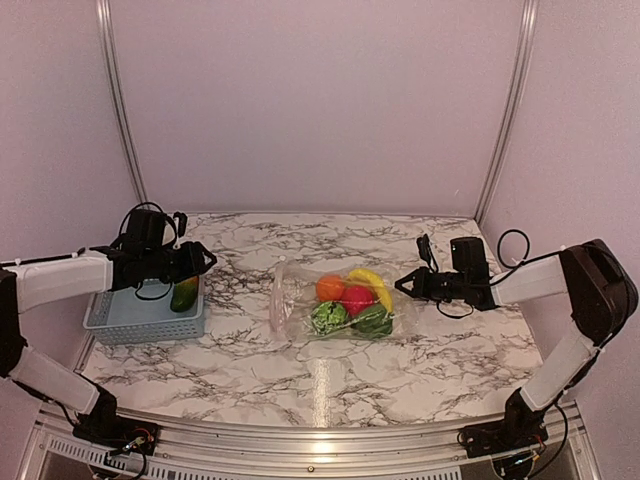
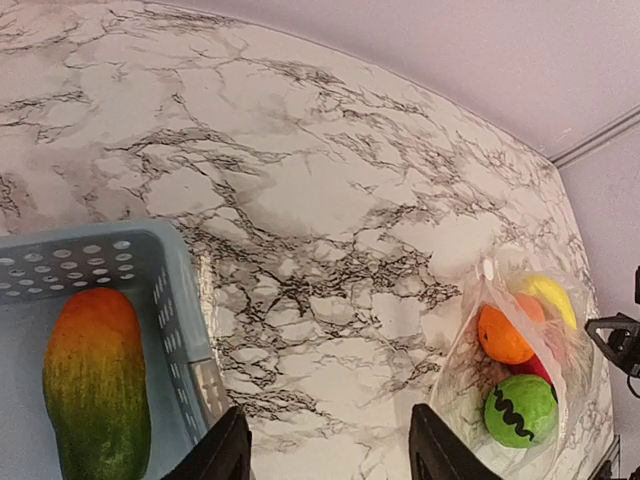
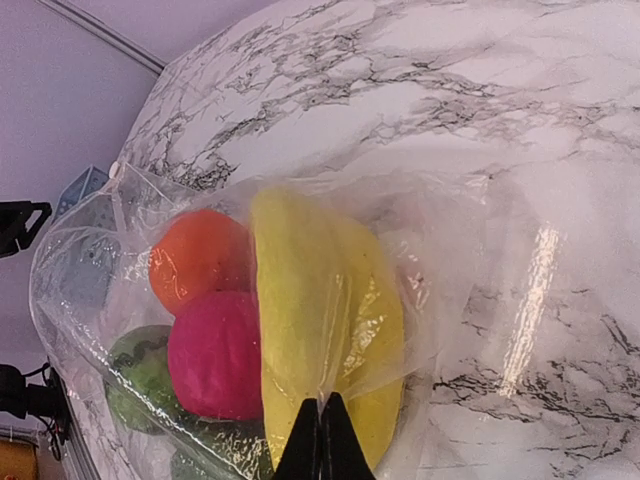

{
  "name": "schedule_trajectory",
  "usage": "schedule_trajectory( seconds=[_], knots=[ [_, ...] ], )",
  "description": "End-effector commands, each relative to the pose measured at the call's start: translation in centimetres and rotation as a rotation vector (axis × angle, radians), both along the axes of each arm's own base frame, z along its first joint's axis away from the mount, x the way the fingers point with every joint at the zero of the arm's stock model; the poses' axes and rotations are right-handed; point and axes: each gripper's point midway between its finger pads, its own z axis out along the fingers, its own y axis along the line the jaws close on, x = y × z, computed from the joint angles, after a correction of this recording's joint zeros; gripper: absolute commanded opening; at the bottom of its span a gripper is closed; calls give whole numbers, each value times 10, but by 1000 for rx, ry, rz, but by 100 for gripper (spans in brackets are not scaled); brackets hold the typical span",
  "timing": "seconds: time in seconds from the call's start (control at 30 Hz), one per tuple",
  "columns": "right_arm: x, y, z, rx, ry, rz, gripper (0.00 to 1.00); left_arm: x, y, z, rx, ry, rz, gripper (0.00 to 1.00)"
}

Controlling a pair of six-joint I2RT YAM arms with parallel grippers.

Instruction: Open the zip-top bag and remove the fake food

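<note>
My right hand [image 3: 322, 448] is pinched shut on the zip-top bag [image 3: 440, 250] at its closed end, I judge to anchor it on the desk [image 1: 250, 370] with the mouth facing left. My left hand [image 2: 330, 450] hangs half open and empty over the basket [image 2: 100, 255], where one orange-green toy fruit [image 2: 95, 385] lies. The other fake food [image 1: 355, 298] sits inside the bag. No writing shows.

Bright, even light; glare on table [image 1: 320, 392]

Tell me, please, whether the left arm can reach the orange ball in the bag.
Probably yes. The left gripper hangs open over the basket, with nothing standing between it and the bag. The bag's mouth seems to gape toward it, the ball just inside; the right gripper pinches the far end.
</note>
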Motion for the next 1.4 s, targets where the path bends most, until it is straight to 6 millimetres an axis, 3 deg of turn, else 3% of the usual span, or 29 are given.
schedule_trajectory(
  seconds=[0.0, 0.17, 0.43, 0.73, 1.0, 1.37],
  knots=[
    [0, -4, 5, -8, -10, 0, 0, -5, -47, -4, -30, 2, -132, 51],
    [-1, -6, 3, -16, -6, -4, 0, -12, -95, -9, -83, 9, -208, 44],
    [-6, -6, -6, -13, 12, -1, 0, -28, -154, -42, -104, 74, -339, 42],
    [-8, -6, -20, -16, 35, 5, 0, -46, -222, -59, -221, 92, -510, 42],
    [-10, -6, -30, -22, 54, 8, 0, -44, -252, -80, -248, 103, -563, 45],
    [-13, -6, -29, -14, 55, 6, 0, -81, -273, -56, -328, 38, -722, 64]
  ],
)
